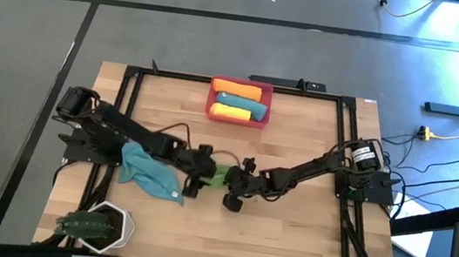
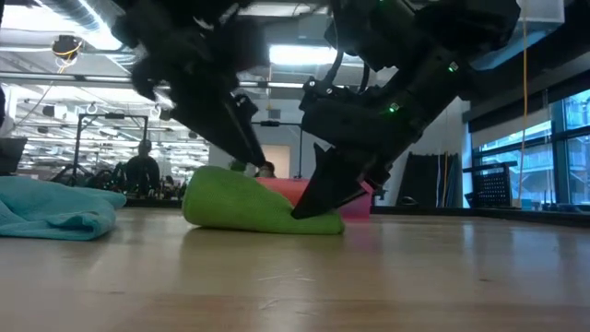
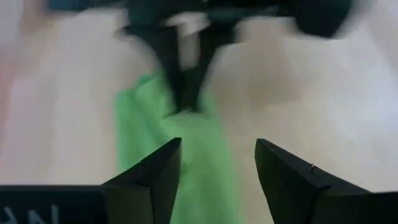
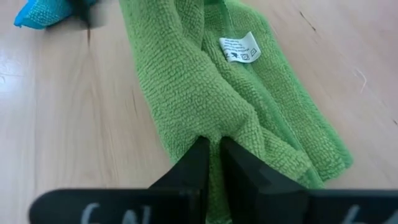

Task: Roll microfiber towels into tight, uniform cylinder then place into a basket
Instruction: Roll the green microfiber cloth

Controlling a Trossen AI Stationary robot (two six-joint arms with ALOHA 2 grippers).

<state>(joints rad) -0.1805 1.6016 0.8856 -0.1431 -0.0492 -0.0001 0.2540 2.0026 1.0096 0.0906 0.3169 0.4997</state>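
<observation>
A green microfiber towel (image 1: 219, 176), loosely folded into a long bundle with its white label (image 4: 241, 48) up, lies on the table's middle. My right gripper (image 4: 214, 155) is shut on its right end. My left gripper (image 3: 217, 168) hovers open just above the towel's left part, touching nothing. A crumpled teal towel (image 1: 149, 173) lies on the table under my left arm. The red-pink basket (image 1: 212, 100) stands at the far middle and holds an orange roll (image 1: 236, 87), a yellow roll (image 1: 230, 111) and a teal one. My right gripper pinches a raised fold (image 4: 211, 127) of the green towel between its two fingers, near the bundle's right end. The fingers (image 2: 323, 195) slant down from the table's right side, roughly along the bundle. The towel rests on the table, slack.
A white hexagonal pot with a green plant (image 1: 99, 225) stands at the near left corner. A black frame (image 1: 343, 142) borders the wooden table. Bare wood lies between the green towel and the basket and along the near side.
</observation>
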